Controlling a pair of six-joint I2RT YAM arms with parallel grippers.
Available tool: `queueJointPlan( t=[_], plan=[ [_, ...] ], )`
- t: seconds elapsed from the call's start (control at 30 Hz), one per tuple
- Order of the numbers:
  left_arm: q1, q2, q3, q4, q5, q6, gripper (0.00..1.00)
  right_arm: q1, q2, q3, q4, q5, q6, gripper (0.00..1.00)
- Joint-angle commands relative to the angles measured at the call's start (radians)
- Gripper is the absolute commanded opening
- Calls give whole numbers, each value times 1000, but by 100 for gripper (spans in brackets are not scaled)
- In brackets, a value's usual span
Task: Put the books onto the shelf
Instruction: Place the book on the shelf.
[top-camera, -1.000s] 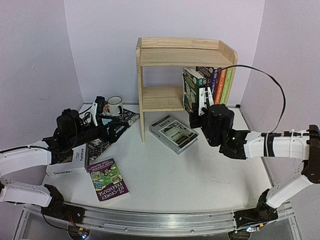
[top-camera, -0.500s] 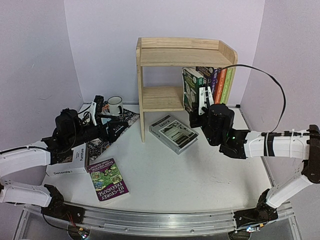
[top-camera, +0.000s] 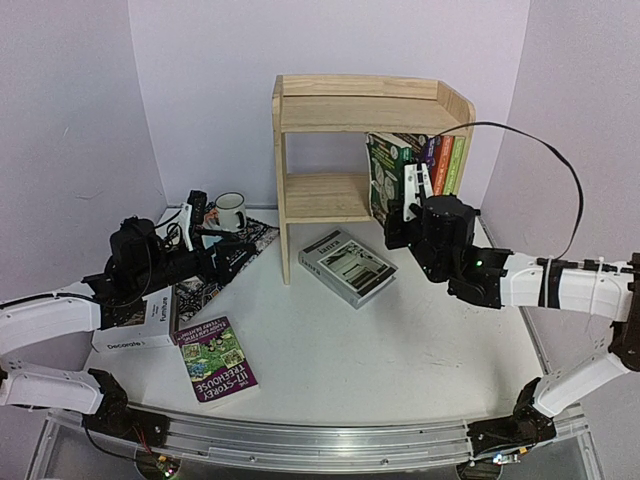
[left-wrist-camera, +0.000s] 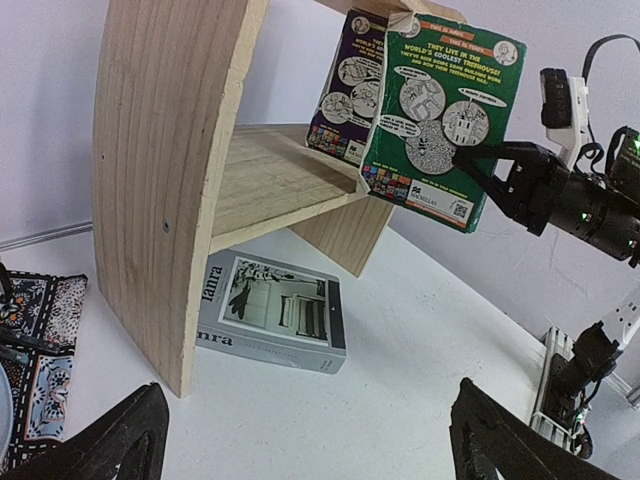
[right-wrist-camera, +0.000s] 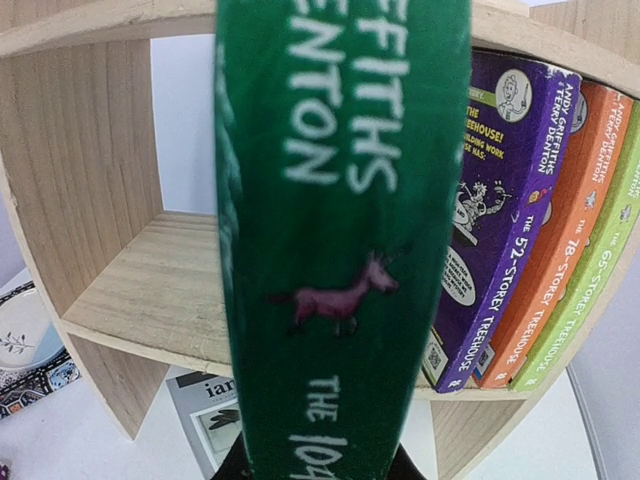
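On white desk (top-camera: 400, 340): pine shelf (top-camera: 320, 195) at 12 o'clock; grey book (top-camera: 347, 266) centre; purple paperback (top-camera: 217, 359) at 7; white book (top-camera: 140, 335), patterned placemat (top-camera: 258, 235) at 9.

we see: shelf (top-camera: 330, 195) pale pine. green book (right-wrist-camera: 340, 250): cartoon cover, white spine lettering, pink animal. also purple spine (right-wrist-camera: 500, 220), orange spine (right-wrist-camera: 560, 240), light-green spine (right-wrist-camera: 610, 230). grey-white book (top-camera: 347, 266), purple cartoon book (top-camera: 217, 360), white book (top-camera: 140, 328). mat (top-camera: 255, 238) dark, patterned. surface (top-camera: 400, 340) white.

Bright, even light leaves only soft shadows; both wrist views bow at the edges, and the close green book (right-wrist-camera: 340, 250) softens toward six o'clock.
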Motion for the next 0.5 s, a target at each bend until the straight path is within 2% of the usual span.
queueJointPlan(
  t=[0.0, 0.47],
  plan=[
    [3, -12, 18, 22, -4, 10, 100, -4, -69, 39, 130, 18, 27, 0],
    [2, -28, 10, 21, -4, 3, 99, -5, 24, 49, 284, 65, -60, 0]
  ],
)
